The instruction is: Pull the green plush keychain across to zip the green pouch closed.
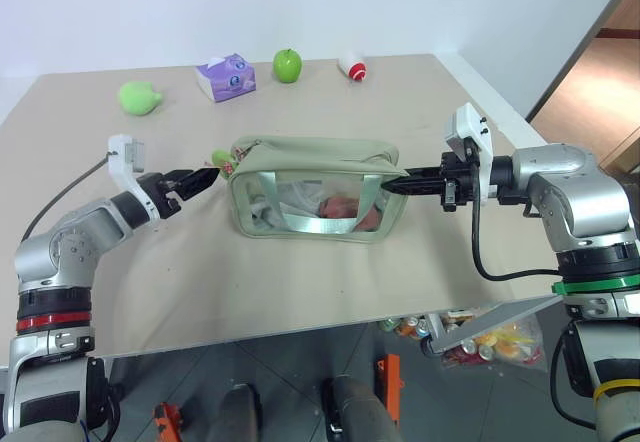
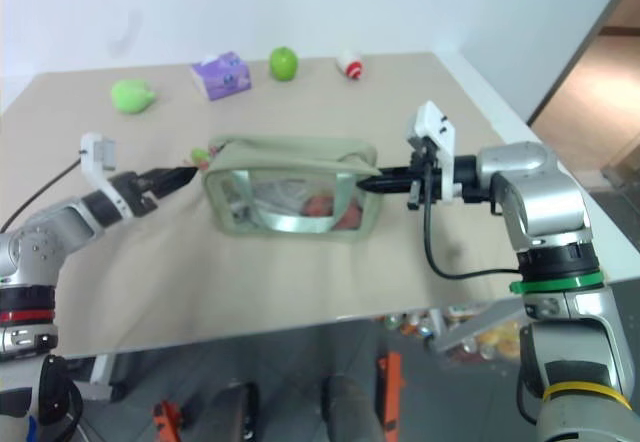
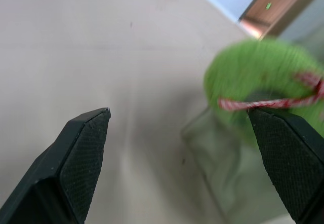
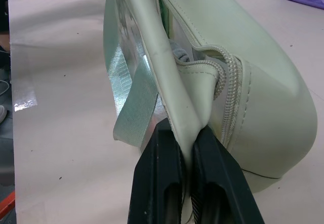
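Fuzzy and soft, the green plush keychain (image 1: 221, 158) at the pouch's left end should squash easily between the left gripper's (image 1: 203, 179) wide-apart jaws, while the right gripper (image 4: 186, 148) pinches the limp green pouch (image 1: 315, 152).

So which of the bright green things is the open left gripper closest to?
The green plush keychain on the green pouch, at the left gripper; the plush blob and apple sit far back.

In the left wrist view the green plush keychain (image 3: 263, 89) is blurred, and the right-hand finger (image 3: 291, 165) of the left claw (image 3: 195, 133) covers its lower part. What lies inside the green pouch (image 1: 315, 190) behind its clear panel cannot be made out, beyond a pinkish shape. The items showing below the bench's (image 1: 300, 292) near right edge are drink cans and snack packets.
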You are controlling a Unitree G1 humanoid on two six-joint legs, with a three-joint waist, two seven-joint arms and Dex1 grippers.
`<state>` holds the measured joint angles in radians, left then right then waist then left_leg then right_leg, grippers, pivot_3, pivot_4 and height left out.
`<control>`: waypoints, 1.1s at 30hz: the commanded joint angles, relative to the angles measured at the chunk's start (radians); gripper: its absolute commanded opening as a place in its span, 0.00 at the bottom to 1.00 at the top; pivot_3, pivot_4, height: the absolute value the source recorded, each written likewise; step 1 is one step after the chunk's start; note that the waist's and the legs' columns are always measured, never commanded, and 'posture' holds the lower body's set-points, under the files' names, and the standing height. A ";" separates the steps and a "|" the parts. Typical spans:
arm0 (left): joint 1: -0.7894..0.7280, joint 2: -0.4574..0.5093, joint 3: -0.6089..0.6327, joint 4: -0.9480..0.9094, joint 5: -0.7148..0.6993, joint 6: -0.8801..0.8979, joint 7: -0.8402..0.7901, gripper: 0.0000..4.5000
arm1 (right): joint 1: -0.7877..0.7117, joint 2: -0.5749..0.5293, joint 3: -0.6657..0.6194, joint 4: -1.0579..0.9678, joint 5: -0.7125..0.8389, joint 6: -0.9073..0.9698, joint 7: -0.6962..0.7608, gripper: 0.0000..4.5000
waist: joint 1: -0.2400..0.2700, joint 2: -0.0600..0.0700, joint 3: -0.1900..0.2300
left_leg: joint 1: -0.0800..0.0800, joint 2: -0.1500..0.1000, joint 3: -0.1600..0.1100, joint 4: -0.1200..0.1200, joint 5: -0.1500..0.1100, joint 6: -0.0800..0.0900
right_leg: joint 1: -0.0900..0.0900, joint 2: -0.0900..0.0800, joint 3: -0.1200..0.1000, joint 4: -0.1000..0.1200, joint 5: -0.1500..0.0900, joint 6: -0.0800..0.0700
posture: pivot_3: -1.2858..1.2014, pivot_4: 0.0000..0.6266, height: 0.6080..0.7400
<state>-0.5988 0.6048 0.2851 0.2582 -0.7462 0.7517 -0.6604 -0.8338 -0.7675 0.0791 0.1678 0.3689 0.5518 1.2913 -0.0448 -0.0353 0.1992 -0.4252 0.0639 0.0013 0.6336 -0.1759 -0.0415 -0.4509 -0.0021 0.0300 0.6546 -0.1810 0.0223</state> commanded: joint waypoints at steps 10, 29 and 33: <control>-0.036 -0.036 0.009 0.003 0.012 0.011 -0.005 1.00 | -0.010 -0.011 -0.036 -0.033 0.019 -0.007 -0.003 0.00 | 0.000 0.000 0.000 | 0.000 0.000 0.000 0.000 0.000 0.000 | 0.000 0.000 0.000 0.000 0.000 0.000 | 0.52 0.24 1.00; -0.134 -0.113 -0.027 0.107 0.089 -0.023 0.014 0.42 | 0.010 -0.003 -0.046 -0.047 0.030 -0.008 -0.019 0.00 | 0.000 0.000 0.000 | 0.000 0.000 0.000 0.001 0.000 0.000 | 0.001 0.000 0.000 0.000 0.001 0.001 | 0.52 0.24 1.00; -0.136 -0.115 -0.028 0.101 0.094 -0.020 0.016 0.11 | 0.013 0.001 -0.042 -0.046 0.030 -0.010 -0.024 0.00 | 0.000 0.000 0.000 | 0.000 0.000 0.000 0.001 0.000 0.000 | 0.001 0.000 0.000 0.000 0.001 0.001 | 0.52 0.24 1.00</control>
<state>-0.7088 0.4861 0.2416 0.3757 -0.6563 0.7436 -0.6404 -0.8158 -0.7646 0.0748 0.1581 0.3812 0.5504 1.2698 -0.0444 -0.0354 0.1992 -0.4249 0.0634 0.0010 0.6348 -0.1758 -0.0414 -0.4496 -0.0021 0.0303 0.6545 -0.1803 0.0233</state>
